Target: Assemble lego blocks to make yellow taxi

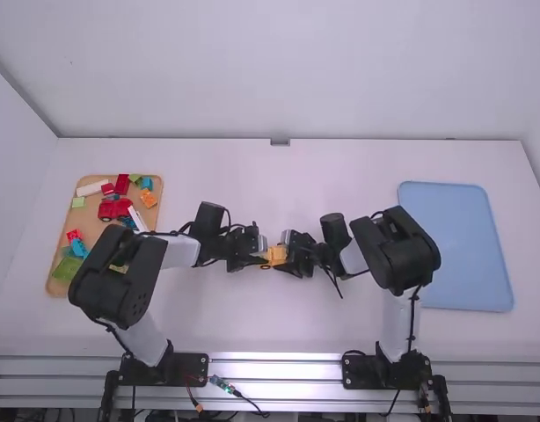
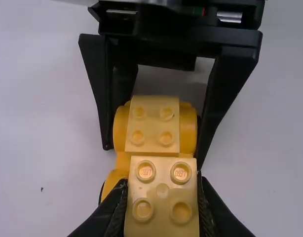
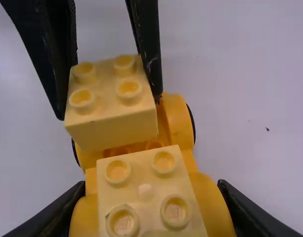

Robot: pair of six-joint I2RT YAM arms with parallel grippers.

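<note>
Location: the yellow wheeled base (image 3: pixel 178 121) is held over the bench (image 1: pixel 217 325), about midway between its left and right edges. A wooden tray (image 1: pixel 83 215) of spare parts lies by the left edge, a blue tray (image 1: pixel 455 255) by the right.

Tools: the left tool (image 2: pixel 161 205) is closed on a loose-end yellow block (image 3: pixel 109 106). The right tool (image 3: pixel 151 202) is closed on the base, fingers along its rounded sides, beside the yellow block mounted on it (image 2: pixel 151 123). The held block is over the opposite end of the base; whether its studs are engaged cannot be told.

Handling, as judged: parts appear to be rigid moulded plastic, light, with no give. Smooth faces may slip under an off-centre squeeze, and the curved sides offer less flat contact than the block. Breakage is unlikely; separation at the stud joints is the weaker point, and the wheels may turn if the base is set down and pushed.

Recommended hold: take the block by two opposite flat walls, high enough to leave the underside free. Take the base low on both sides, clear of the tyres, square to its length. Press straight down with the base backed firmly; a tilted push could twist it in the grip.
</note>
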